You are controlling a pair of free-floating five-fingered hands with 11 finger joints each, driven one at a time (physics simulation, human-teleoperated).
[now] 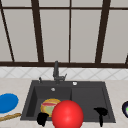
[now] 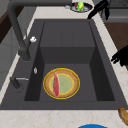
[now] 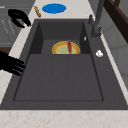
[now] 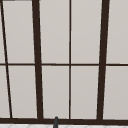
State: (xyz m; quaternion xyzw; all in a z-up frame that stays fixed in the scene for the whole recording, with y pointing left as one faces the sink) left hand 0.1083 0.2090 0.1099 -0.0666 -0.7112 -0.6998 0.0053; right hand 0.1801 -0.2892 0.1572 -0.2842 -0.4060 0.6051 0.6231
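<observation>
A yellow-rimmed plate (image 1: pixel 50 105) (image 2: pixel 61 83) (image 3: pixel 65 48) lies in the basin of the dark sink (image 1: pixel 87 100), with a red strip of food (image 2: pixel 56 85) on it. My left hand (image 1: pixel 42 118) (image 2: pixel 121 56) (image 3: pixel 18 17) hovers over the sink's front edge near the plate, fingers relaxed, holding nothing. My right hand (image 1: pixel 100 112) (image 2: pixel 99 8) (image 3: pixel 10 63) hangs at the front edge by the flat drainboard on the right, fingers straight, with nothing in it. In the front view a large red ball (image 1: pixel 67 115) sits between the two hands, covering part of the plate.
A blue plate (image 1: pixel 7 102) (image 3: pixel 53 8) and a wooden stick (image 1: pixel 10 116) (image 3: pixel 37 11) lie on the left counter. A dark bowl with colourful contents (image 1: pixel 125 108) (image 2: pixel 80 6) stands on the right counter. The faucet (image 1: pixel 56 71) rises behind the sink, below a window.
</observation>
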